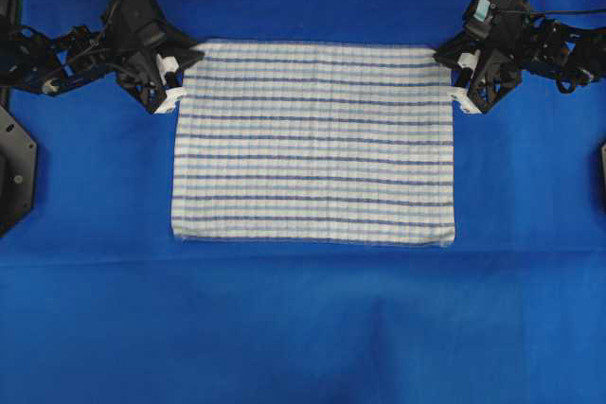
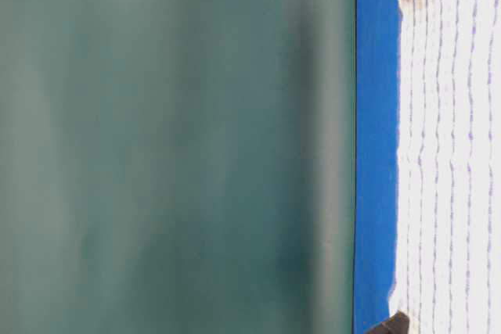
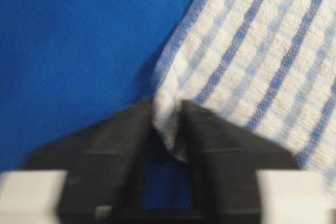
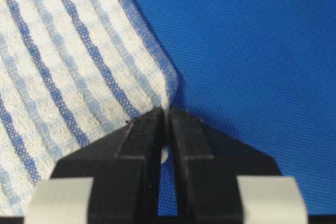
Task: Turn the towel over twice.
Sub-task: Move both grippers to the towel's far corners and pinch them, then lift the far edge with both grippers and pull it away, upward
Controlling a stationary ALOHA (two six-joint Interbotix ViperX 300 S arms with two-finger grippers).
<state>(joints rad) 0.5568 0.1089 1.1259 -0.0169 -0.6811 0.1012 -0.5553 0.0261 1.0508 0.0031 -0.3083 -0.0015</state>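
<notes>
Overhead view, rectangular striped waffle-weave towel flat, left end effector and right end effector pinching corners

In the overhead view the towel lies flat on the counter, a little toward twelve o'clock of the middle. The left hand sits at the towel's ten o'clock corner and the right hand at its two o'clock corner, each arm reaching in from its own side. In the left wrist view that corner of the towel lies pinched between the left hand's fingers. In the right wrist view the towel's corner lies between the right hand's fingers.
</notes>
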